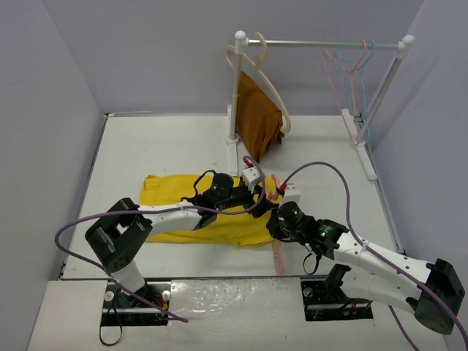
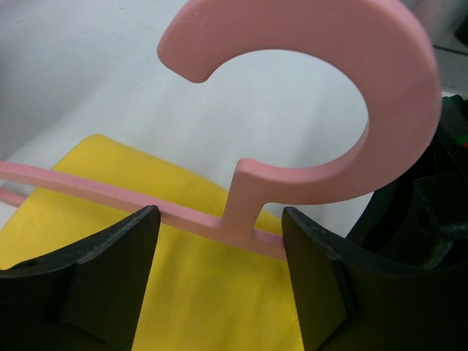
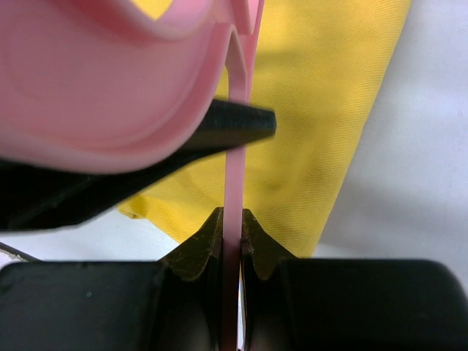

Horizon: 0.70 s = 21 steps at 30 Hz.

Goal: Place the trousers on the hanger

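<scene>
The yellow trousers [image 1: 172,191] lie flat across the middle of the table. A thin pink hanger [image 1: 278,257] stands over their right end. My right gripper [image 1: 276,212] is shut on the hanger's thin bar [image 3: 234,183], with the trousers [image 3: 322,110] beneath. My left gripper [image 1: 257,191] is open. In the left wrist view its fingers [image 2: 110,270] stand either side of the hanger's neck [image 2: 245,201], apart from it, with the hook [image 2: 336,95] above and the yellow cloth [image 2: 212,300] below.
A white rail rack [image 1: 322,44] stands at the back right. A thick beige hanger with a rust-brown cloth [image 1: 259,121] hangs at its left end. A pink and a light blue hanger [image 1: 351,80] hang at its right end. Grey walls enclose the table.
</scene>
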Available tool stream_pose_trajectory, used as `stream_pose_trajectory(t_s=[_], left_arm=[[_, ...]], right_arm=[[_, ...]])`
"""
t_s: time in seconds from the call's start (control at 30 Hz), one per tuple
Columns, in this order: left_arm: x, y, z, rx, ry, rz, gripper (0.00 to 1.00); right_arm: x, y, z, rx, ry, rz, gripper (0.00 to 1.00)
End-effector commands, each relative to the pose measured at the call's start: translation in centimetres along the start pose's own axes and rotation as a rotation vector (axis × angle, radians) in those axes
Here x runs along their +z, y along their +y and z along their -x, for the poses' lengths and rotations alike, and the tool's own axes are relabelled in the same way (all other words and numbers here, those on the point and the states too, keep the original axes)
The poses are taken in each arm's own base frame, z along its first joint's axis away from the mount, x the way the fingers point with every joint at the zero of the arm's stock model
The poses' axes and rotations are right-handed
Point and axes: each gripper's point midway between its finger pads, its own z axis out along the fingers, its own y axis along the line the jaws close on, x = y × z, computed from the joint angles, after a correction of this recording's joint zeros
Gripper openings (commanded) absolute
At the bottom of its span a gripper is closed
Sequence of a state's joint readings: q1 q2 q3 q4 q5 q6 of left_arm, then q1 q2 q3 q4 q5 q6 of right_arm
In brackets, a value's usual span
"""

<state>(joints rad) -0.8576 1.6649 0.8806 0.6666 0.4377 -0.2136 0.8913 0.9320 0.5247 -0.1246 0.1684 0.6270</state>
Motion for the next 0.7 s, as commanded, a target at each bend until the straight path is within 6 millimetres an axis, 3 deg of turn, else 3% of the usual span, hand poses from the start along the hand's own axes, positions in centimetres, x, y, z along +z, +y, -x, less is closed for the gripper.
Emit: stream_pose_trajectory(t_s=[0.0,0.67], left_arm=[[0.5,-1.8,7.2,0.078,-0.203,-0.09,0.59],[0.4,-3.1,8.2,0.121,-0.273,-0.208,0.63]], right_arm=[[-1.2,3.7,4.0,0.029,-0.113,0.137,0.0],[-1.5,4.2,3.9,0.027,-0.115,0.171,0.0]])
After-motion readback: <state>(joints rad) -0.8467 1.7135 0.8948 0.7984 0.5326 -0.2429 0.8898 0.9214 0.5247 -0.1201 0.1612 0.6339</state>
